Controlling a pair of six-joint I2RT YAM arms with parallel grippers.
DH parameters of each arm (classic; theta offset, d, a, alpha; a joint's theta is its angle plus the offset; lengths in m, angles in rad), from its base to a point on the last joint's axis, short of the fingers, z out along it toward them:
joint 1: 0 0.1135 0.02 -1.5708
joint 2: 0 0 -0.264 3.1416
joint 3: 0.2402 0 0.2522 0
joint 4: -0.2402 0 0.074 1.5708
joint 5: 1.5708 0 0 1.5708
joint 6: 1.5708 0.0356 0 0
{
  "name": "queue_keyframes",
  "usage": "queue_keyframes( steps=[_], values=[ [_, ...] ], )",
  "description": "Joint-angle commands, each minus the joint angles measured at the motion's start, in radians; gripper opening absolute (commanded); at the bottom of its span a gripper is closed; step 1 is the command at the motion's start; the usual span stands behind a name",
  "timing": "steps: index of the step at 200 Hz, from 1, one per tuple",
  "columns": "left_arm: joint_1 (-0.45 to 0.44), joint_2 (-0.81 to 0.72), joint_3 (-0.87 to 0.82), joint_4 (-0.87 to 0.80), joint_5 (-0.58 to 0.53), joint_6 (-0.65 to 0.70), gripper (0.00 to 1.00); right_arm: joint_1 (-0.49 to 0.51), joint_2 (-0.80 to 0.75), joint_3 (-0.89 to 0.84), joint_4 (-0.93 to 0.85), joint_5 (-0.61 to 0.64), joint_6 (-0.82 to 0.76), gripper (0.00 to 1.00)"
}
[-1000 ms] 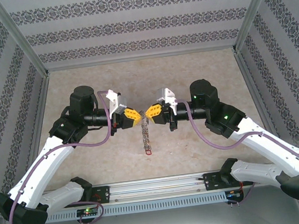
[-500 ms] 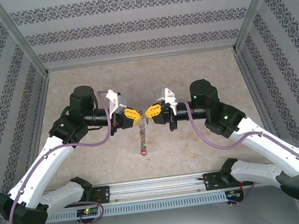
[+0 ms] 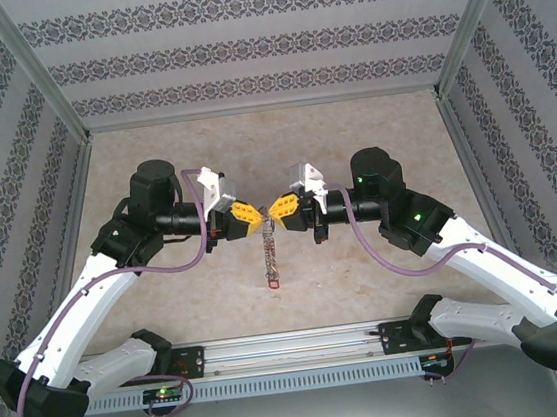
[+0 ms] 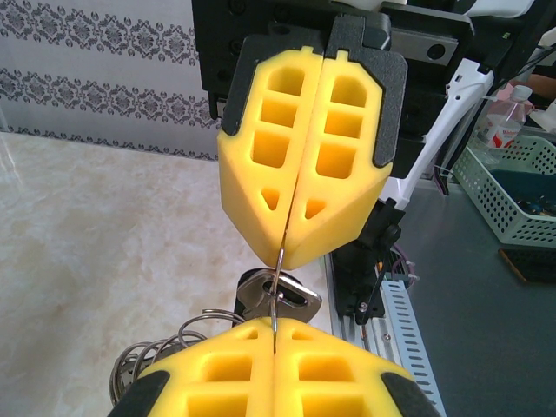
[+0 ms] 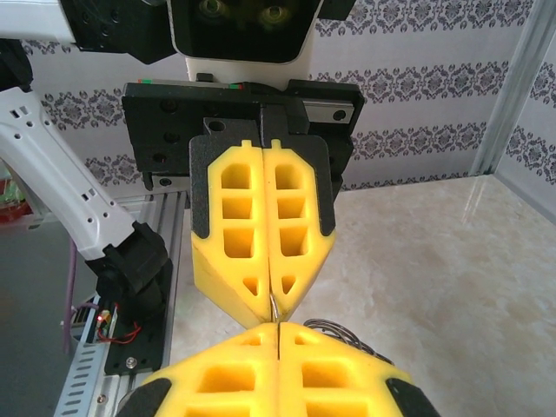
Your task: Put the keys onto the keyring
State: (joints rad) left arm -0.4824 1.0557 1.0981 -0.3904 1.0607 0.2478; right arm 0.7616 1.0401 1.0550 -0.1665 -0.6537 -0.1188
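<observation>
1. Top external: left gripper [image 3: 252, 222] and right gripper [image 3: 275, 212] nearly meet at centre frame, both clamped on the keyring [image 3: 271, 255].
2. Left wrist: silver key [image 4: 280, 297] at lower centre; green basket [image 4: 499, 204] at right edge, contents unclear.
3. Right wrist: both jaws closed, pinching the thin wire.

Left gripper [image 3: 257, 221] to right gripper [image 3: 273, 212] tips: small gap for me; keyring [image 3: 271, 255] spans it.
Below fingers: its bunch hangs.
Outward: table [image 3: 370, 128] open.

Shiny thin metal keyring [image 3: 271, 253], glossy marbled stone-look tabletop [image 3: 371, 138]
</observation>
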Motion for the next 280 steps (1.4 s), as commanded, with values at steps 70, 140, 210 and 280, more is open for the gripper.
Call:
queue_keyframes(
  steps=[70, 140, 210, 280],
  values=[
    [0.007, -0.033, 0.022, 0.039, 0.027, 0.01, 0.0, 0.014, 0.011, -0.001, 0.019, -0.07, 0.005, 0.0],
    [0.007, -0.031, 0.022, 0.038, 0.025, 0.01, 0.0, 0.029, 0.023, 0.022, -0.016, -0.047, -0.037, 0.0],
    [0.008, -0.011, 0.035, 0.031, 0.024, -0.001, 0.0, 0.097, -0.015, 0.022, -0.063, 0.074, -0.128, 0.0],
    [0.007, 0.003, 0.048, 0.059, 0.021, -0.04, 0.0, 0.209, -0.04, 0.02, -0.135, 0.294, -0.276, 0.0]
  ],
)
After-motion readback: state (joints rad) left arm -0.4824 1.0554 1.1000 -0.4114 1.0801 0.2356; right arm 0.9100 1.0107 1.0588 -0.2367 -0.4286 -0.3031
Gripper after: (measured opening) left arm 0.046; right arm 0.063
